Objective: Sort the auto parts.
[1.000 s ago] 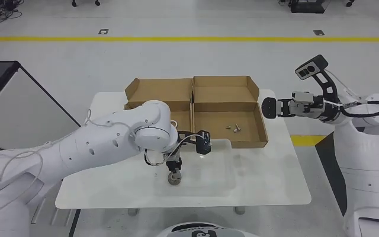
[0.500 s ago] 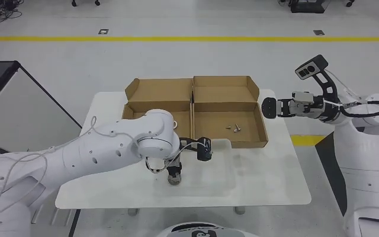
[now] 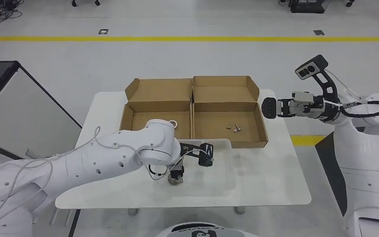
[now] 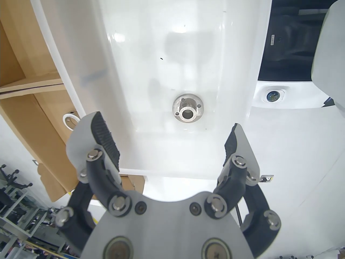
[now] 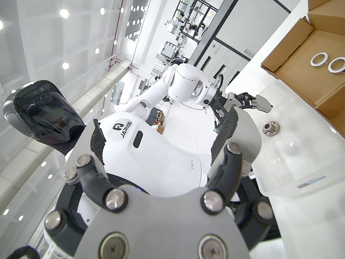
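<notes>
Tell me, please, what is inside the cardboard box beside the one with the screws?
A white ring and a second ring lie side by side on the box floor. From above, the left arm covers its near part, hiding anything there.

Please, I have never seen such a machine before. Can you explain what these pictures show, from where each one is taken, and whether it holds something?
This is a two-armed robot at a white table. One picture looks down from above; the other two come from cameras on its wrists. The left gripper hangs open over a small silver metal flange lying in a clear plastic tray. The right gripper is open near the boxes. Two brown cardboard boxes hold white rings and small screws. Nothing is held.
</notes>
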